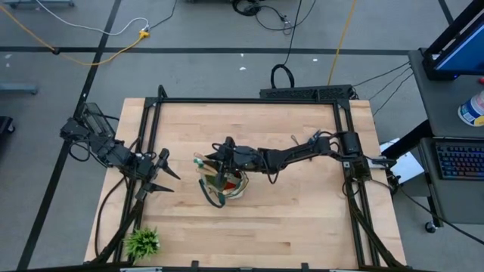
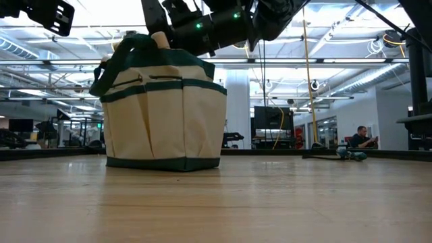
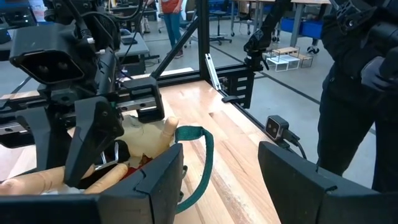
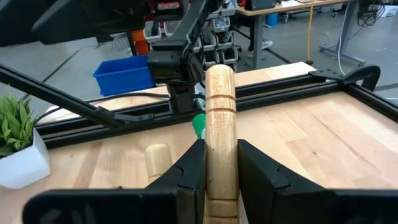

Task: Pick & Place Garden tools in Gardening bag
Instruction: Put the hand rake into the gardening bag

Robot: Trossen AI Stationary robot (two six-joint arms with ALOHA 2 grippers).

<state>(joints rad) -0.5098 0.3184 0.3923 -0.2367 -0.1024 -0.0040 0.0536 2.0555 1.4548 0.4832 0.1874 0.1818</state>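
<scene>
The beige gardening bag (image 1: pixel 224 187) with dark green trim stands upright on its base (image 2: pixel 163 163) in the middle of the table. My right gripper (image 4: pixel 221 186) reaches over the bag's open top from the table's right and is shut on a wooden tool handle (image 4: pixel 219 118). The tool's metal end is hidden. Other wooden handles (image 3: pixel 43 180) and something green (image 4: pixel 199 126) stick out of the bag. My left gripper (image 3: pixel 227 186) stands open at the table's left side (image 1: pixel 162 174), apart from the bag, with nothing between its fingers. My right gripper pinches the wooden handle (image 4: pixel 219 167) between its two fingers (image 4: pixel 191 171). It comes nearly level from the table's right, and the fingers lie along the handle. The grooved free end (image 4: pixel 219 78) juts out past the fingertips, above the bag's mouth. The tool's other end is hidden behind the gripper.
A small spiky green plant in a white pot (image 1: pixel 142 242) stands at the table's near left corner. The black frame rails (image 1: pixel 249 100) run along the table's far, left and right edges. Bare wood lies on the near side and to the right of the bag.
</scene>
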